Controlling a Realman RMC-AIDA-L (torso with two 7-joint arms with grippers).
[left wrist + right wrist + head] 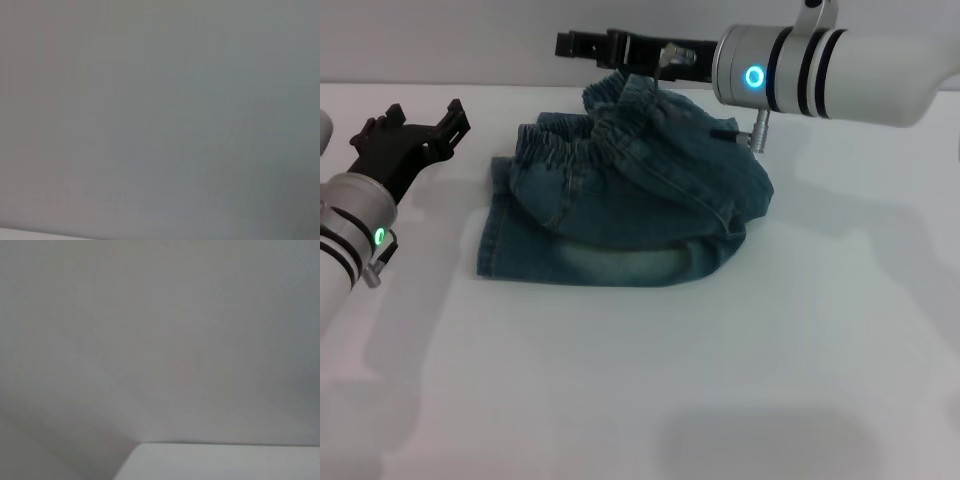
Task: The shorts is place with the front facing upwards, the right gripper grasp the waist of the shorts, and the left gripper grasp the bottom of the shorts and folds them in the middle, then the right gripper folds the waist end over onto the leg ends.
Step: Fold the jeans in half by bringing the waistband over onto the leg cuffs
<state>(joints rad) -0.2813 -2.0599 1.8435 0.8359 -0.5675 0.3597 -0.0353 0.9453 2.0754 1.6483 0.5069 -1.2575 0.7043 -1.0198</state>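
The white matte counter (640, 400) carries everything. On it, towards the far middle, lie the blue-green washed denim shorts (620, 200), already doubled lengthwise, with a faded pale patch along the near edge. The gathered, ruffled elastic waist (610, 125) is lifted at the far side, bunched beneath the right end effector (620, 50), a black claw on a white and silver arm; it is opening above the cloth and holds nothing. The left end effector (415, 130), black and two-fingered, hovers apart from the cloth on the left, fingers spread. Denim of this kind is soft, limp and light, likely to sag and slide; the thick elastic band offers the surest hold.
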